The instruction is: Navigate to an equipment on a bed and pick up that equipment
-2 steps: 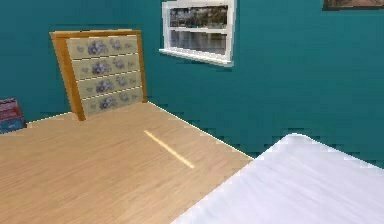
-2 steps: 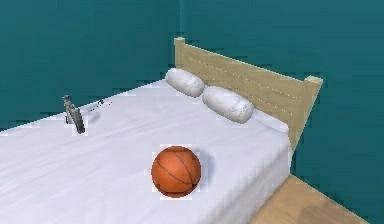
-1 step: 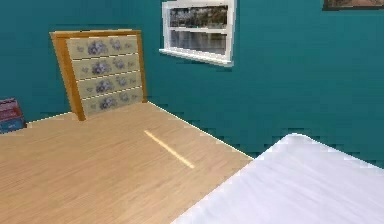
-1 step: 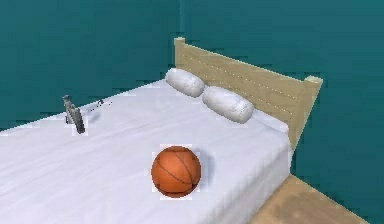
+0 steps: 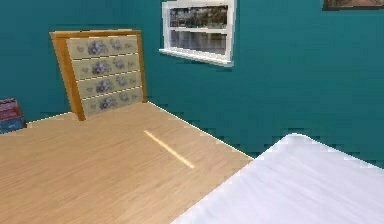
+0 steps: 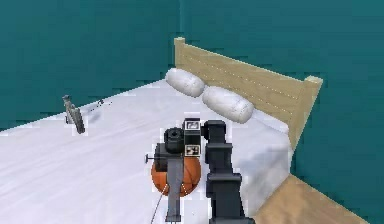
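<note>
Ball (image 6: pixel 172 178): orange, round, lying on the bed (image 6: pixel 90 165) on the white cover near its front edge, arm side view lower middle. Hand (image 6: pixel 163 157) sits right at or over the ball's top; contact can't be judged. Finger state: cannot tell, and can't tell whether it holds anything since the ball rests on the cover behind it. Arm (image 6: pixel 226 188) comes up from the bottom edge just beside the ball. Two white squares (image 6: pixel 191 128) at its end carry black marks, too small to read. Further out on the bed: a small grey upright object (image 6: pixel 72 113), two white pillows (image 6: pixel 228 103) against a wooden headboard (image 6: pixel 262 78). Teal walls. Forward view: bed corner bottom right, wood floor (image 5: pixel 90 165), dresser (image 5: pixel 101 71) with patterned drawers, window (image 5: pixel 200 28), books (image 5: pixel 10 113) at the left edge.
</note>
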Available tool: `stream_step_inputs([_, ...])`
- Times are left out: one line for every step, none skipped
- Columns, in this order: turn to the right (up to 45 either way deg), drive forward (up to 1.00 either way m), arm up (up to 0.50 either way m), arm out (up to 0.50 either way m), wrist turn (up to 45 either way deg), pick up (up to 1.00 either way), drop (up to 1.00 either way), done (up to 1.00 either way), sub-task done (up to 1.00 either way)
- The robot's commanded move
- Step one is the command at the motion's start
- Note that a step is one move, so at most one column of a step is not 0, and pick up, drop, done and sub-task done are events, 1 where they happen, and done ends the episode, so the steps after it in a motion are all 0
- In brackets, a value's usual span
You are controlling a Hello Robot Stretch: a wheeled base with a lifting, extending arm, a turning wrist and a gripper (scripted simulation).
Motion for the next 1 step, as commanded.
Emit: stream_step_inputs([0.0,0.00,0.00,0.00,45.0,0.00,0.00,0.00,0.00])
